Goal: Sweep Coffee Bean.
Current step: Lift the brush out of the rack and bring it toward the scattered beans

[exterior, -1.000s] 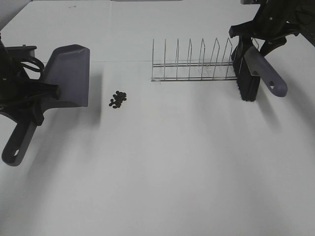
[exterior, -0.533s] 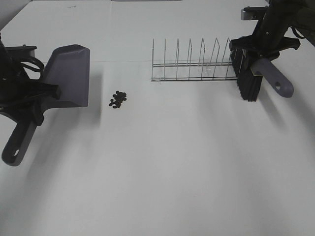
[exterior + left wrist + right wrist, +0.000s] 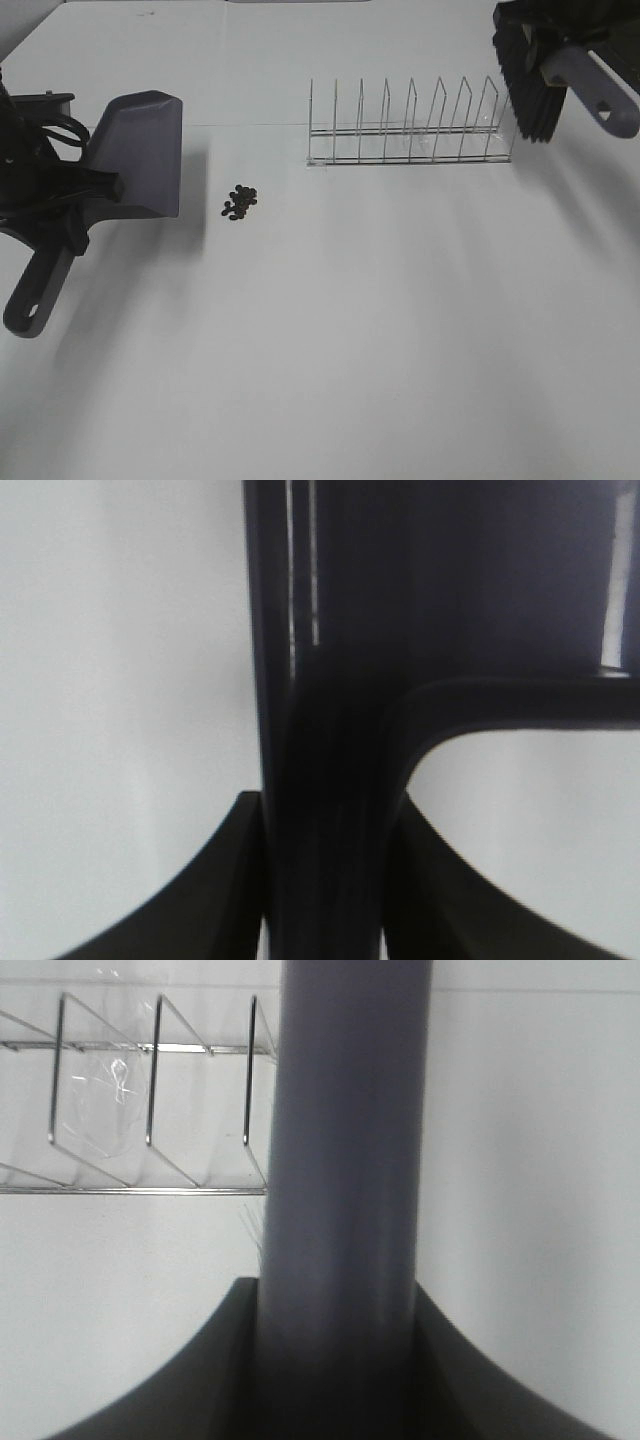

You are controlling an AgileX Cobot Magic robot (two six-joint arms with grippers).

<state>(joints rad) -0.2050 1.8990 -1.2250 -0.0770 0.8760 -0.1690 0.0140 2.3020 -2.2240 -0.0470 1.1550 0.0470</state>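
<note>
From above, the coffee bean (image 3: 239, 203) cluster lies a little left of the middle of the bench (image 3: 350, 350), beside the dustpan (image 3: 140, 155). The brush (image 3: 528, 80) hangs over the far right corner, past the wire rack (image 3: 410, 135). Crossing over, its bristles could snag those wires, or a hard stroke could scatter beans.

Left wrist: the left claw (image 3: 325, 890) clamps the dustpan's handle. The view is too blurred to tell if the lip sits raised, which would let beans slip under.

Right wrist: the right claw (image 3: 340, 1360) grips the brush handle.

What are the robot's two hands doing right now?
Left gripper: closed on the dustpan handle.
Right gripper: closed on the brush handle.
</note>
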